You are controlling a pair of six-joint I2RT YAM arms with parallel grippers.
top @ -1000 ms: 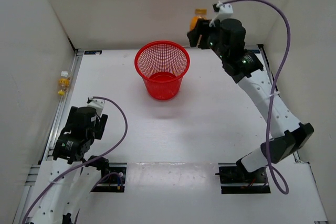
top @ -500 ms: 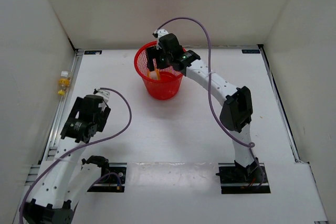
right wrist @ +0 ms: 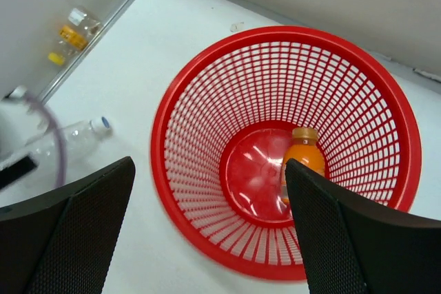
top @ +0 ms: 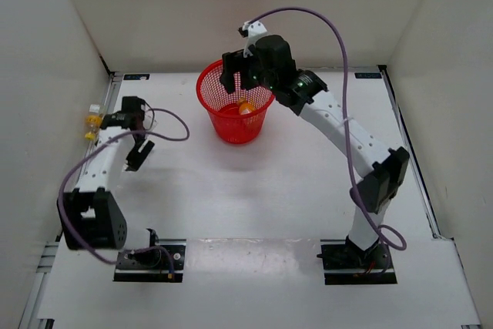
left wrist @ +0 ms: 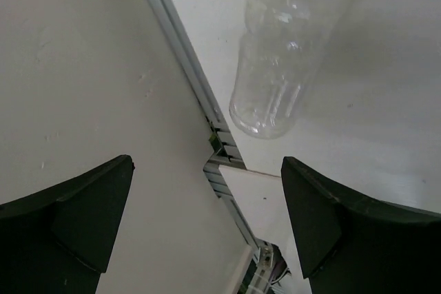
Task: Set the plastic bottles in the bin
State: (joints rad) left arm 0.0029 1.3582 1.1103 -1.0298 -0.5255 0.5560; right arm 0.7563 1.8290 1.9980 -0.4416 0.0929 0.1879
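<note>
Bin (right wrist: 200, 115): seen upright on the table (top: 269, 190), toward its far side, mouth open upward.
Orange bottle (right wrist: 303, 160): seen lying on the bin's floor, against the mesh wall; this one is judged done.
Clear bottle (left wrist: 275, 67): found on the table well to the left of the bin, beside the edge rail, lying on its side in the right wrist view; only its base end is shown in the left wrist view.
Tiny bottle (right wrist: 69, 36): found farther left of the bin than the clear bottle, beyond the rail and against the side wall; its pose cannot be told.
Right end effector (right wrist: 210, 163): held over the bin's mouth, jaws spread wide, nothing between them.
Left end effector (left wrist: 207, 170): placed left of the bin, jaws spread wide and empty, aimed near the clear bottle's base, apart from it.
Progress: one bottle of three is judged to be in.
Handling, clear bottle: judged empty, light, thin-walled and smooth, so denting, slipping and rolling are to be expected; hold is best taken across the middle of the body, with a gentle close.
Handling, tiny bottle: judged very light; little room is left on the wall side, so a hold from above across the yellow band is advised.
</note>
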